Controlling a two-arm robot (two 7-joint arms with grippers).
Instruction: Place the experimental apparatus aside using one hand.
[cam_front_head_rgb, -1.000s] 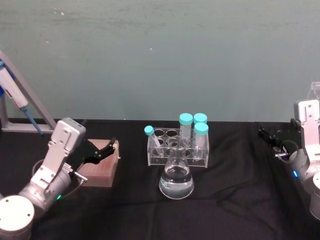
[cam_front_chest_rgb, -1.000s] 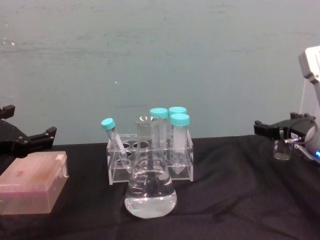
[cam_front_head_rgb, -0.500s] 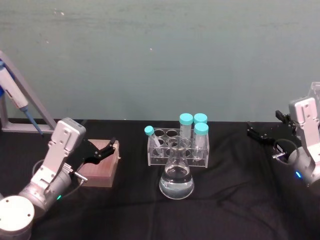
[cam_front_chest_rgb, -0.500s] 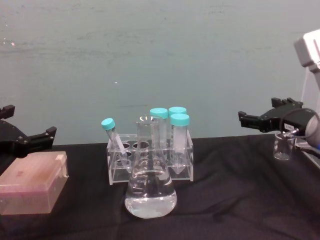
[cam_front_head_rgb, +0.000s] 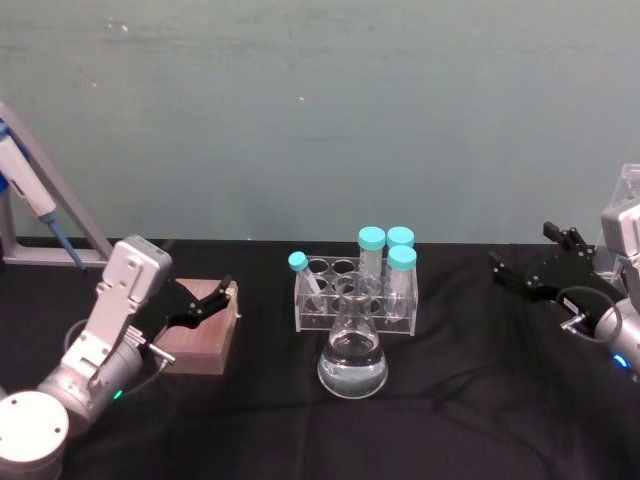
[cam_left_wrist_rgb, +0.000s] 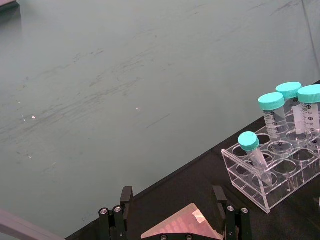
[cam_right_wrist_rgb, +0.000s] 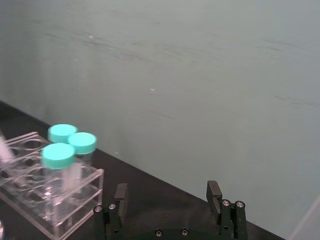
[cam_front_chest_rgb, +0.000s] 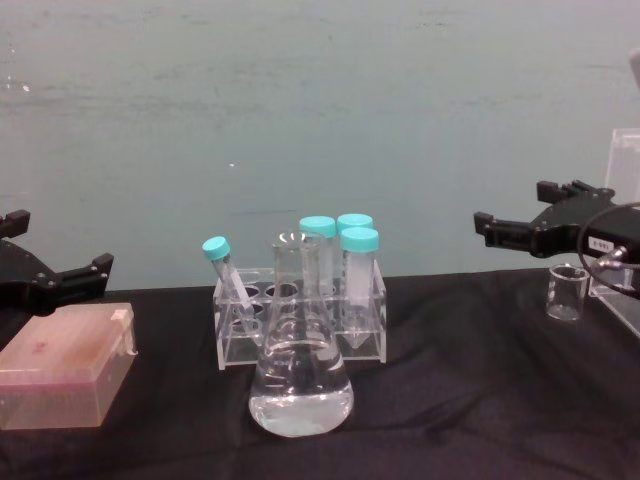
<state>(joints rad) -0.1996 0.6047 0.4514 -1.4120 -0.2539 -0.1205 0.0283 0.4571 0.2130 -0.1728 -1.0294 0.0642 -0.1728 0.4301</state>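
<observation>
The conical flask (cam_front_chest_rgb: 300, 385) stands at the middle of the black tabletop (cam_front_chest_rgb: 460, 400), nearer than the clear acrylic tube rack (cam_front_chest_rgb: 300, 335) and just in front of it; whether they touch cannot be told. It is thin glass, about a third full of clear liquid, so I judge it bottom-heavy, slick and easy to break, and likely to slop if tilted. The narrow neck just below the rim looks like the best hold, lifted straight and kept upright. The rack is stiff and light but top-heavy, with three teal-capped tubes (cam_front_head_rgb: 388, 250) upright at its right end and one smaller tube (cam_front_head_rgb: 303, 272) leaning at its left; an end wall held low would suit, carried level. A small empty glass beaker (cam_front_chest_rgb: 566, 292) stands near the tabletop's right edge, light and fragile.

The right pincer (cam_front_chest_rgb: 510, 205) hangs spread and empty above the tabletop at the right, just left of and above the beaker and well apart from the flask. The left pincer (cam_front_head_rgb: 215, 295) is parked at the left, spread over a pinkish box (cam_front_chest_rgb: 60, 365).

The large tubes bear printed graduation scales whose figures I can only partly read. A small white tag (cam_front_chest_rgb: 600, 243) by the right pincer is illegible, and no brand shows
</observation>
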